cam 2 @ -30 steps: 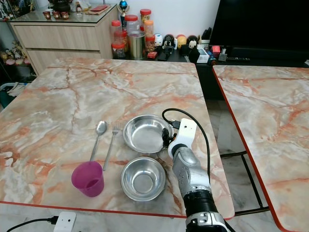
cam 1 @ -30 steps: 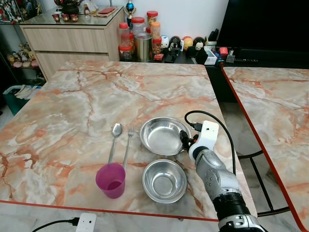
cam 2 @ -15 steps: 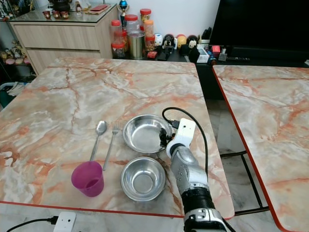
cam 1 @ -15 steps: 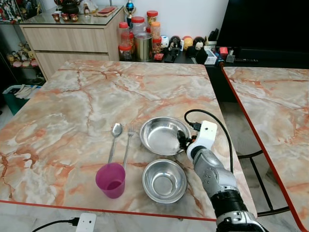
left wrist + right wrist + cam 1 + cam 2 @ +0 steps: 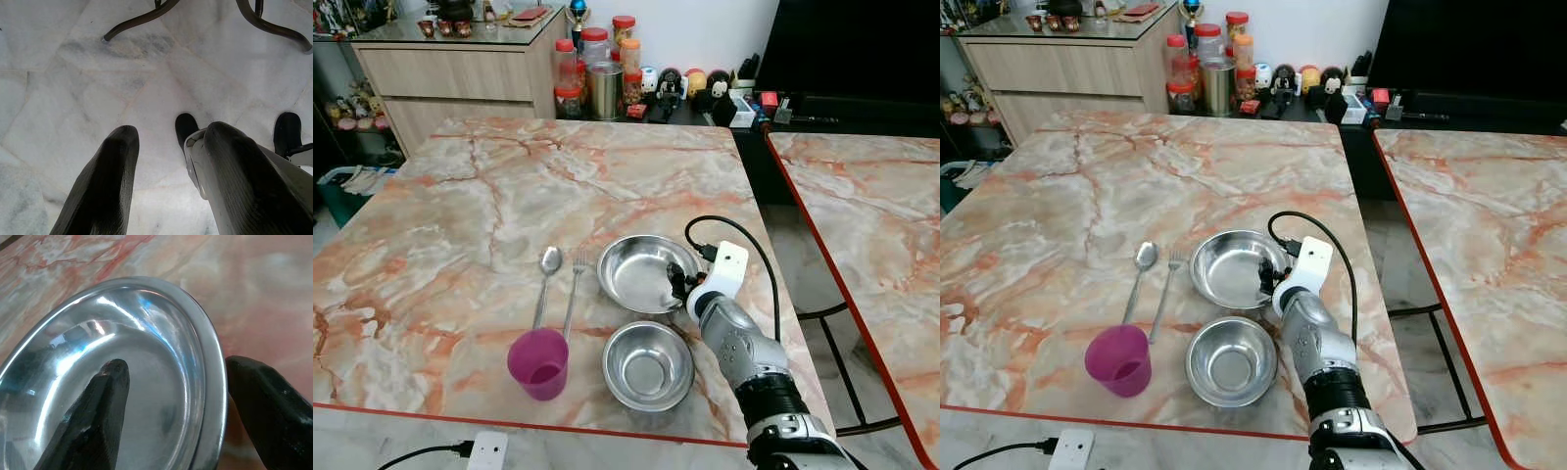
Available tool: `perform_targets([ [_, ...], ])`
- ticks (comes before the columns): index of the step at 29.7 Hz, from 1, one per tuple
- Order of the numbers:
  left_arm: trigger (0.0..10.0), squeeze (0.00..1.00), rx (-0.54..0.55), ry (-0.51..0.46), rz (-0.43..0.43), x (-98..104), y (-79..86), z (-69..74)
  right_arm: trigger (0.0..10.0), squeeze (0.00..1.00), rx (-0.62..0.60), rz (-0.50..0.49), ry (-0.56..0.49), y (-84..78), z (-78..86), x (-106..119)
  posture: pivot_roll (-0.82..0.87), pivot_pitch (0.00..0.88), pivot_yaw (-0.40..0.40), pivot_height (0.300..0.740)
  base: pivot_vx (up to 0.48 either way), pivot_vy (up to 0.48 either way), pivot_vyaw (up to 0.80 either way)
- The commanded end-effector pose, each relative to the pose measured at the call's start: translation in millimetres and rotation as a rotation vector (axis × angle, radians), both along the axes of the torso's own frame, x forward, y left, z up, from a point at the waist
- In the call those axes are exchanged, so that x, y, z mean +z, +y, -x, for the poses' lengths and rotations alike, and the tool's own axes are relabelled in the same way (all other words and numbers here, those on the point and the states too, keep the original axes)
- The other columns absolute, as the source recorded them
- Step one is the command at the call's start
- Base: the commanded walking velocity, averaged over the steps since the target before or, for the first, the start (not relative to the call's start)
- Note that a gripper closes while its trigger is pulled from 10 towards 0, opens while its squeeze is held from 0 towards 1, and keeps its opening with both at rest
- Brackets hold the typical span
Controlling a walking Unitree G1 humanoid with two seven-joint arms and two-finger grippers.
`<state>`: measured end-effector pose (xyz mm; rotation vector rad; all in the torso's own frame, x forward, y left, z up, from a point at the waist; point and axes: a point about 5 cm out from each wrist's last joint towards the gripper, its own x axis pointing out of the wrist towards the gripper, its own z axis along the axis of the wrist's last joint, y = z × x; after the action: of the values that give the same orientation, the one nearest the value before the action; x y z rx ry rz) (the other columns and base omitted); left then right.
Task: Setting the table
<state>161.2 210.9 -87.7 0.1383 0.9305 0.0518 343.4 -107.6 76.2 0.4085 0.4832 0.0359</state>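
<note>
With my right gripper [image 5: 171,416] spread astride the rim of the steel plate [image 5: 641,271] on the marble table [image 5: 460,225], one finger inside, one outside, I judge it light, rigid, slippery: pinch the rim.

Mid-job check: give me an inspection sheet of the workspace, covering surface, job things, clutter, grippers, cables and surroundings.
Surface: marble table, red-edged.
Job's things: wide bowl; small bowl nearer the robot; spoon and fork side by side; pink cup upright.
Clutter: nothing seen.
Grippers: right gripper open, fingers straddling the wide bowl's rim; left gripper open, hanging over the floor.
Cables: black cable looping at the right wrist; another at the left gripper's white camera mount, at the near edge.
Surroundings: second table to the right; cabinet; jars; figurines.
</note>
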Motion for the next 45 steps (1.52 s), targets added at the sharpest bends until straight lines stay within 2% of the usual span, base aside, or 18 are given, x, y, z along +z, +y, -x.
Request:
perform_targets([
  [1,10.0,0.00,0.009,0.012,-0.002,-0.8,-0.4,0.7,10.0,0.00,-0.005,-0.009,-0.001,-0.1,-2.8,2.7,-0.03,0.000,-0.055,0.740,0.000,0.000,0.00],
  [13,10.0,0.00,0.007,0.014,0.003,-1.3,-2.6,0.9,9.9,0.00,-0.014,-0.021,0.016,-0.4,-3.4,0.2,-0.03,0.000,-0.060,0.740,0.000,0.000,0.00],
  [14,10.0,0.00,0.008,0.014,0.003,-1.4,-2.7,1.1,3.8,0.00,-0.014,-0.024,0.016,-0.2,-3.6,0.2,-0.03,0.000,-0.060,0.740,0.000,0.000,0.00],
  [15,10.0,0.00,0.008,0.014,0.003,-1.4,-2.8,1.2,3.8,0.00,-0.014,-0.026,0.015,0.0,-3.7,0.2,-0.03,0.000,-0.060,0.740,0.000,0.000,0.00],
  [16,10.0,0.00,0.008,0.014,0.003,-1.5,-2.8,1.3,0.2,0.00,-0.014,-0.027,0.015,0.0,-3.9,0.2,-0.03,0.000,-0.060,0.740,0.000,0.000,0.00],
  [45,10.0,0.00,-0.003,0.024,0.019,-2.4,-6.0,1.7,0.0,0.00,-0.021,-0.032,0.003,0.0,-7.1,2.5,-0.03,0.000,-0.058,0.740,0.000,0.000,0.00],
])
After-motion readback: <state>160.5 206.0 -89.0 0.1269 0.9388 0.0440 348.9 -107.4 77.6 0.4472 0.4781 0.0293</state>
